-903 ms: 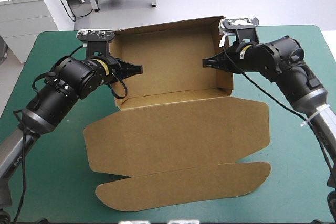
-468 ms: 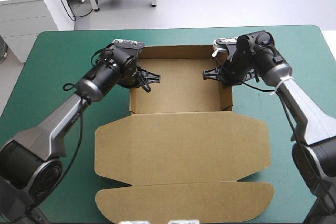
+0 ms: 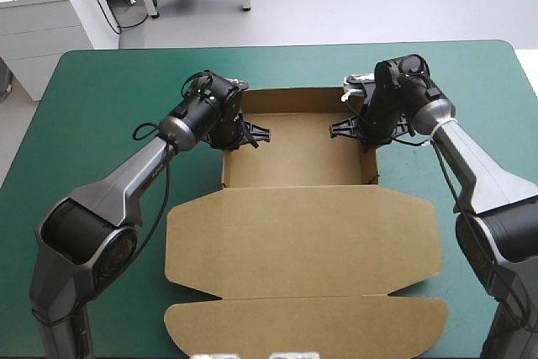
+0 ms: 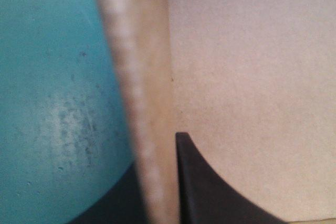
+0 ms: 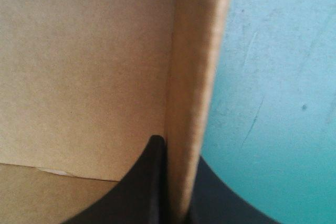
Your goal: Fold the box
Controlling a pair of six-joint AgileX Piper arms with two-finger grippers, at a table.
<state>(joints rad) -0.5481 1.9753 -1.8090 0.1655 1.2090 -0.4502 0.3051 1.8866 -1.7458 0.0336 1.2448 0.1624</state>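
Left gripper (image 3: 241,134) pinches the box (image 3: 294,153) by its left wall, right gripper (image 3: 360,128) by the right; it sits far on the table (image 3: 101,90), lid (image 3: 303,241) flat. Uneven pulling could buckle or untuck a wall

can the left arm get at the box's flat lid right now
Probably not at once: the left end effector is shut on the left wall of the box, so it would have to let go first. Nothing lies on the lid, so the way there looks free.
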